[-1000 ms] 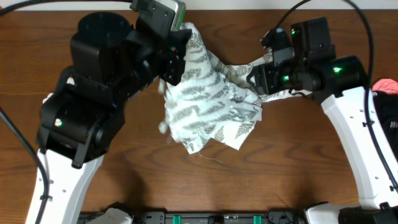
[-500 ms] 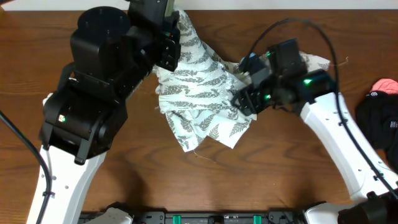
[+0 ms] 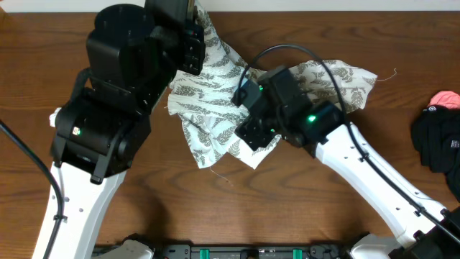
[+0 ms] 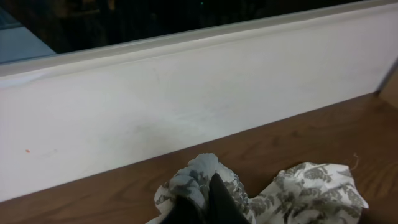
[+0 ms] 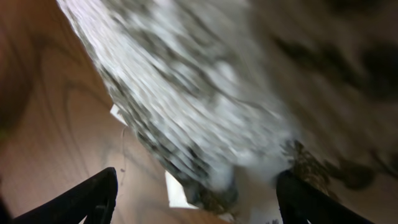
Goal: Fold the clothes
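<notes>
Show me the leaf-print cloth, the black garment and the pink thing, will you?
leaf-print cloth (image 3: pixel 215 75), overhead view, on its spread part left of centre.
black garment (image 3: pixel 438 140), overhead view, on its middle, at the picture's right edge.
pink thing (image 3: pixel 447 98), overhead view, on its visible middle, just above the black garment.

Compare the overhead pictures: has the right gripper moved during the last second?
Yes. The right gripper has swung left, away from the pink item at the right edge, to above the fern-print garment.
</notes>
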`<state>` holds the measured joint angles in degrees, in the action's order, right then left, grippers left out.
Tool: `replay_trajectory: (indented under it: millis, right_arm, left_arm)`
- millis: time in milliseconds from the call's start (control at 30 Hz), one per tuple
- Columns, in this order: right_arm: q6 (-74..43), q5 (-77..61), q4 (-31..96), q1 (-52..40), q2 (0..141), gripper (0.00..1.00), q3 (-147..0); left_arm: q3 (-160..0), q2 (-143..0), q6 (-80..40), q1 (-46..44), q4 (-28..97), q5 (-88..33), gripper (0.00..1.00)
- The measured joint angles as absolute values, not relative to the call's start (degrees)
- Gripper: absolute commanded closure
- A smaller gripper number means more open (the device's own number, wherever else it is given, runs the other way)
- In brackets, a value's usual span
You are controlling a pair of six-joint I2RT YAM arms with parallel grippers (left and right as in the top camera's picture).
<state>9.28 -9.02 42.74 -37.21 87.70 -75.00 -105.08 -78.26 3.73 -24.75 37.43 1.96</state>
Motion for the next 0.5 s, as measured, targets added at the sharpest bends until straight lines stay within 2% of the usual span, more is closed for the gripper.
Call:
replay_trajectory:
  millis: [133,367,433,500]
  right_arm:
    - [5.5,0.47,38.94,-40.18,87.7,0.2,-74.59]
    - [-0.71,10.02,28.45,-40.84,87.68,0.3,-68.47]
    - [-2.13,11.88,26.76,-40.84,87.68,0.37,-66.32]
    - [-3.4,14.09,25.85,-40.84,87.68,0.59,-64.47]
  left_arm:
    - [-105.08,-78.37,3.73,-24.75,37.43,2.22,0.94]
    - [-105.08,-78.39,3.68,-24.75,36.86,2.57,0.94]
    - [-105.08,-78.37,3.68,-24.75,36.47,2.59,0.94]
    - [-105.08,-78.37,3.66,-24.75,36.16,2.59,0.94]
